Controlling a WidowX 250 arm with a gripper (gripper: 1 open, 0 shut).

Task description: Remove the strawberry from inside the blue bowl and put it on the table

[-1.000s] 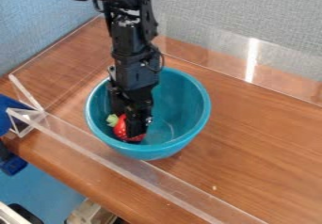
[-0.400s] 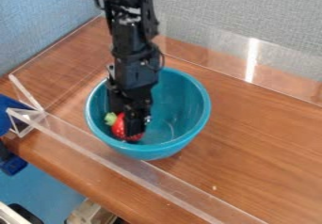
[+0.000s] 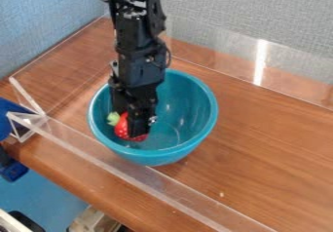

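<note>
Stretching across the whole view, the reddish-brown wood-grain bench (image 3: pixel 247 114) carries clear acrylic walls (image 3: pixel 117 173) along its edges. Near its middle sits the blue bowl (image 3: pixel 193 114), round, deep and glossy. A black robot arm (image 3: pixel 134 31) comes down from the top of the picture into the bowl's left half, pointing straight down. Its pincer (image 3: pixel 131 127) is clamped shut on the strawberry (image 3: pixel 125 128), a small red fruit with a green top, held inside the bowl, below its rim.
</note>
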